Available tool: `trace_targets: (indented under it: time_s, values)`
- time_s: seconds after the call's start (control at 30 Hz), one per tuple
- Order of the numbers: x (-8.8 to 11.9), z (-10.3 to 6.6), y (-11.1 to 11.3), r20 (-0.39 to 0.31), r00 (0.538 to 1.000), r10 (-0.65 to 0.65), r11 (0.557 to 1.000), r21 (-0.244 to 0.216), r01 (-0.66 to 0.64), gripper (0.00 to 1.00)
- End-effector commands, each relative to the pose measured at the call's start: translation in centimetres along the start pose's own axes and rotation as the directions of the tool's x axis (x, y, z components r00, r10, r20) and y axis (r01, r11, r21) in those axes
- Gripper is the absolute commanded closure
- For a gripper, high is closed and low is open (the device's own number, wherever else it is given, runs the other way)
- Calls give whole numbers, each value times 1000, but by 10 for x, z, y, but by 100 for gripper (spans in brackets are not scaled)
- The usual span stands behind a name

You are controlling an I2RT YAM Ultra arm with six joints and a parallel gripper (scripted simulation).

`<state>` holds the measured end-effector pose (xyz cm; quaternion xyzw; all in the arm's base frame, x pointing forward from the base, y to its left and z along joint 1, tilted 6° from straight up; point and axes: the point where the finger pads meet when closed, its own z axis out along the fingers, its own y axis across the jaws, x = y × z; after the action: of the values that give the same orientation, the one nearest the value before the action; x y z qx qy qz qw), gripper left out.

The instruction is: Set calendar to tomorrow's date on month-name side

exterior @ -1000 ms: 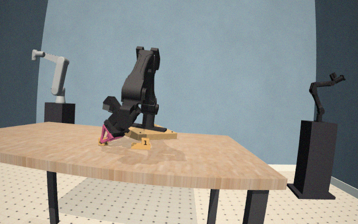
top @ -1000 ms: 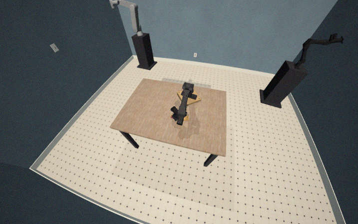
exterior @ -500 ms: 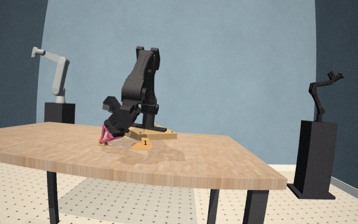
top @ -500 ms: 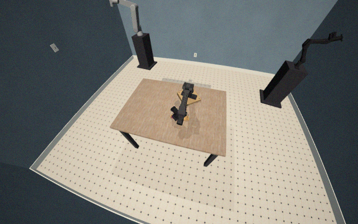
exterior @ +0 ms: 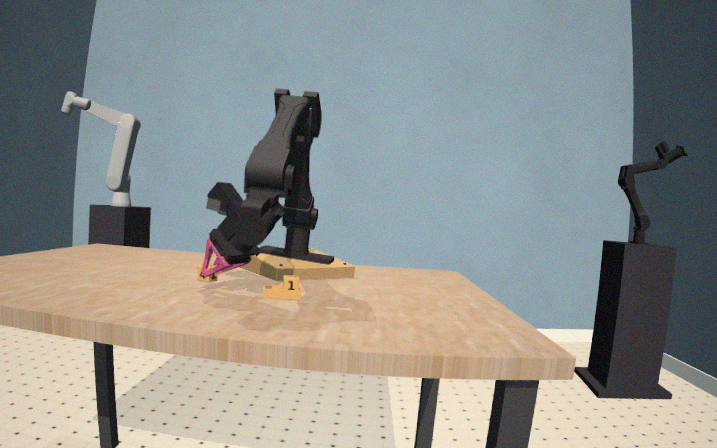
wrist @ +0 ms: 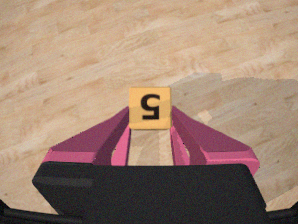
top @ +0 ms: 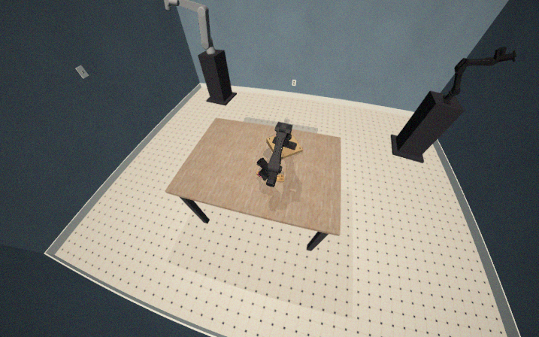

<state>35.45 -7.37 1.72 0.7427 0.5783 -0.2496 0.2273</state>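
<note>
Our hand (exterior: 202, 274) (wrist: 150, 112) grips 1 cube (exterior: 207, 274) (wrist: 150, 108), its 5 inverted in the wrist view. Well apart, the tray (exterior: 273, 292) sits on the tabletop (top: 237, 167) (exterior: 405, 311), the other cube (exterior: 291, 283) in it showing 1.

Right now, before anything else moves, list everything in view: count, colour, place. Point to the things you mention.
table (top: 221, 167) (exterior: 127, 311): one, light brown wood, mid-room
tray (top: 280, 180) (exterior: 273, 293): one, orange, on the table
cube marked 1 (top: 281, 176) (exterior: 290, 284): one, orange, in the tray
cube marked 5 (top: 257, 172) (exterior: 200, 276) (wrist: 150, 107): one, orange, between the fingertips
pedestals (top: 216, 75) (exterior: 137, 225): two, black, beyond the table
spare arms (top: 204, 27) (exterior: 122, 150): two, one light grey, one black, on the pedestals
wall plates (top: 294, 83): two, pale, one on the back wall, one on the left
floor (top: 137, 250) (exterior: 15, 378): one, cream with dark dots, below
walls (top: 346, 41) (exterior: 461, 111): several, blue, around
base board (top: 295, 149) (exterior: 344, 271): one, yellowish, under the working arm
working arm (top: 277, 153) (exterior: 266, 166): one, black, over the table
gripper (top: 258, 174) (exterior: 206, 273) (wrist: 150, 112): one, black with pink fingers, shut on the 5 cube
</note>
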Motion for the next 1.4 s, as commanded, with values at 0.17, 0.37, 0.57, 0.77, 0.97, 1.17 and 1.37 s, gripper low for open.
trace_targets:
  time_s: [0.17,0.37,0.57,0.77,0.97,1.17,1.37]
  values:
    - [-36,-32,9,4,1000,27,999,-26,-27,74]
    - [-46,-44,8,4,1000,27,999,-28,-27,74]
    - [-47,-43,4,9,1000,20,1000,-18,-20,74]
    - [-47,-43,4,9,1000,20,1000,-18,-20,74]
    - [-43,-36,0,-56,998,18,1000,-3,-18,74]
    - [-43,-35,0,-179,984,17,1000,-2,-18,74]
    - [-47,-42,8,-263,964,24,999,-30,-33,74]
